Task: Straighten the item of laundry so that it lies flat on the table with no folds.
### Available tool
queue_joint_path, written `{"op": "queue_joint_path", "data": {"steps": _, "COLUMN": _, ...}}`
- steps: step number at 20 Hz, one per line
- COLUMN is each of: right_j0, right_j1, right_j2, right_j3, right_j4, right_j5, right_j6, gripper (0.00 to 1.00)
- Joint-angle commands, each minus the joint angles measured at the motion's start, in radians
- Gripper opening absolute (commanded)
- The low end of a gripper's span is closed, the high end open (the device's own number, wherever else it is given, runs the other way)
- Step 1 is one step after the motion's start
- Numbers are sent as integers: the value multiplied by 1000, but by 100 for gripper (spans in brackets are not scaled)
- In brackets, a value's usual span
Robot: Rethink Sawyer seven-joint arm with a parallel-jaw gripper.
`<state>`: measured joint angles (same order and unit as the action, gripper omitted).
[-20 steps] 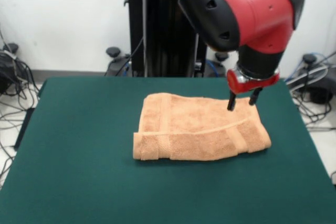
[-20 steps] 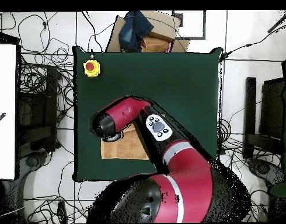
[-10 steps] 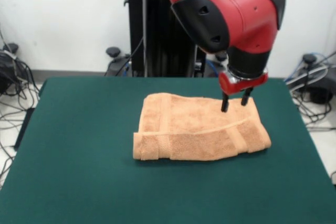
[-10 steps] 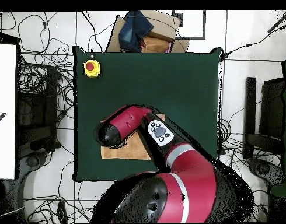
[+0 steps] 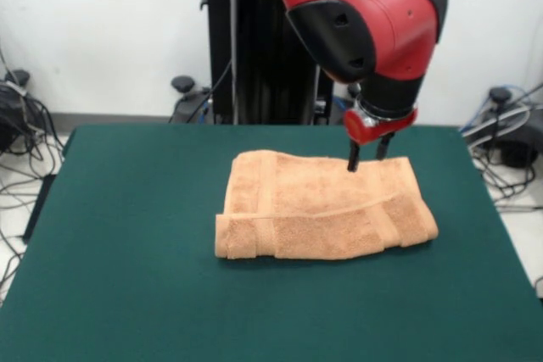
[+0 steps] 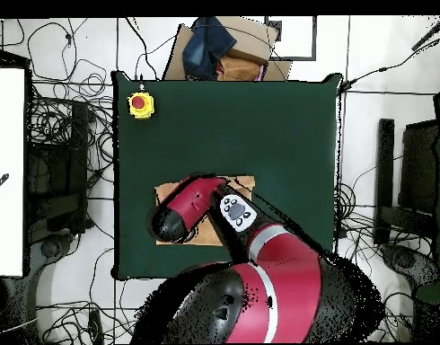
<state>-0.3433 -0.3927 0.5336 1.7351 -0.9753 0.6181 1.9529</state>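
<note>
The towel (image 5: 325, 206) lies folded over at mid-desk (image 5: 127, 277), nothing spread yet. The pincer (image 5: 366, 157) hovers open and empty over its far edge; all unfolding remains.

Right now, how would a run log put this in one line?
towel: folded, on table | tool: open, over towel's far edge | grasp: none

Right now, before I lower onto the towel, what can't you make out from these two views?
- Overhead view: the arm covers most of the towel and hides the gripper.
- Front view: whether the gripper touches the towel's far edge is unclear.
- Front view: how many layers are folded under cannot be told.
</note>
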Motion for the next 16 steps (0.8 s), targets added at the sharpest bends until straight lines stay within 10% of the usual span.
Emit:
{"op": "queue_joint_path", "data": {"steps": 1, "right_j0": 11, "right_j1": 45, "right_j2": -64, "right_j3": 24, "right_j4": -96, "right_j5": -96, "right_j6": -31, "gripper": 100}}
{"op": "queue_joint_path", "data": {"steps": 16, "right_j0": 6, "right_j1": 160, "right_j2": -124, "right_j3": -71, "right_j4": -171, "right_j5": -208, "right_j6": -17, "gripper": 100}}
